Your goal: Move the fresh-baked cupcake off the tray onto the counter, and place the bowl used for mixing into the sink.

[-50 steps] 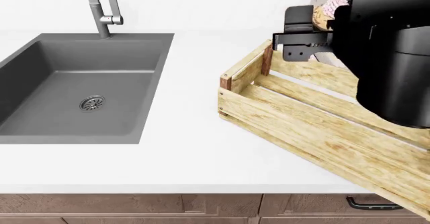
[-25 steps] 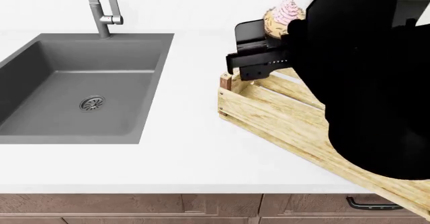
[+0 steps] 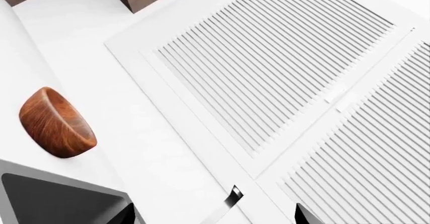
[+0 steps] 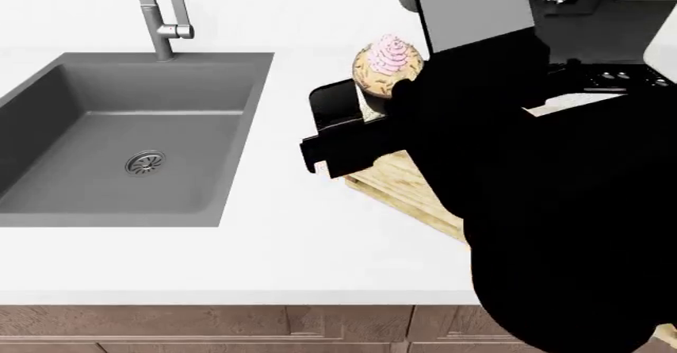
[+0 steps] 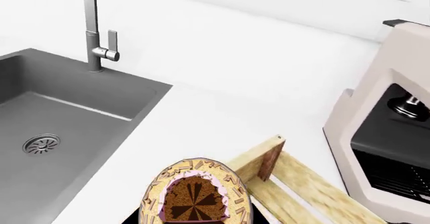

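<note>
Two jobs on the card, neither finished as things stand. Starting at the right gripper (image 4: 354, 123): clenched on the cupcake (image 4: 389, 66), pink swirl on top in the head view, dark wrapper base facing the lens in the right wrist view (image 5: 195, 196). Held up in the air, clear of the tray (image 4: 402, 182), about over its left corner, towards the strip of white counter (image 4: 265, 250) between tray and sink (image 4: 127, 91). Off the slats, then, but not yet set down; by the look of it, just a lowering and a letting-go needed on that bare strip. Further left, nothing in the grey basin but the round drain, with the tall faucet (image 4: 158, 20) at the far edge. Over to the left gripper (image 3: 215, 219): only two dark fingertips seen at the frame edge, spread wide, nothing between them, so released and empty. Beyond it in the left wrist view, the bowl (image 3: 57, 123), reddish-brown and glossy, sitting on white counter just beside a corner of the dark basin, well apart from those fingers, with a white louvred panel (image 3: 269, 68) behind. Out of the head view altogether, and untouched. Remaining, on this reading: cupcake down on the counter, then bowl picked up and placed in the sink.
</note>
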